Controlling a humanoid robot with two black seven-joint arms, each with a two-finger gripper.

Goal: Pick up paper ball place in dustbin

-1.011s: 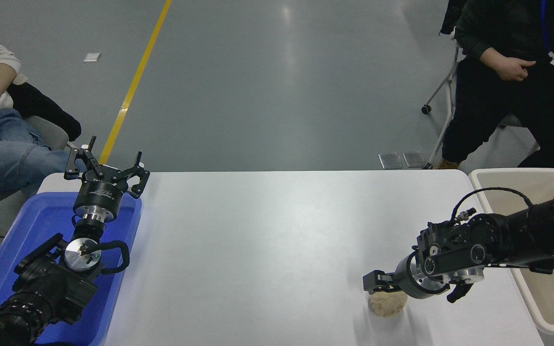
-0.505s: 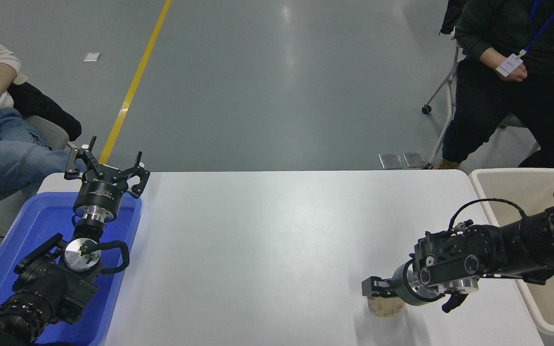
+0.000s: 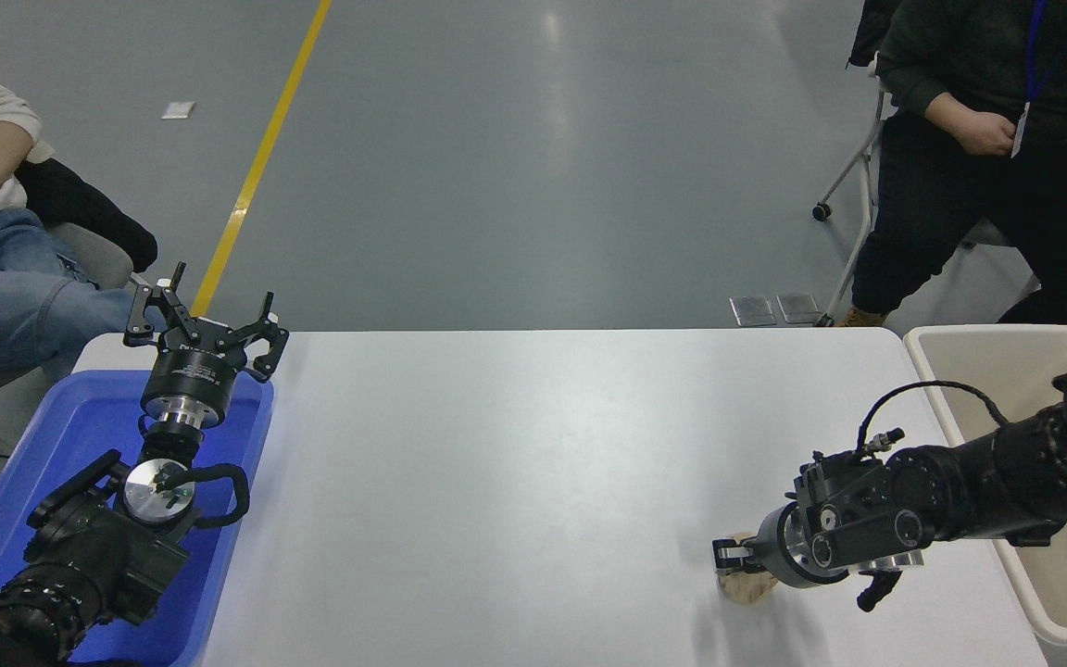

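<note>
Since earlier: right gripper [image 3: 739, 560] sinks lower onto paper ball [image 3: 745, 586] | ball: near-right table, mostly hidden | grip: cannot tell, fingers obscured | dustbin [image 3: 924, 349] right, close for drop | left gripper [image 3: 205, 329] parked, spread, over blue tray [image 3: 52, 435]

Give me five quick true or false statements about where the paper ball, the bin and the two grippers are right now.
1. The paper ball lies on the white table. True.
2. The right gripper is over the dustbin. False: it is down at the paper ball, left of the dustbin.
3. The left gripper is open above the far end of the blue tray. True.
4. The paper ball is inside the dustbin. False: it is still on the table.
5. The dustbin stands at the table's left end. False: it is at the right end; the blue tray is on the left.
</note>
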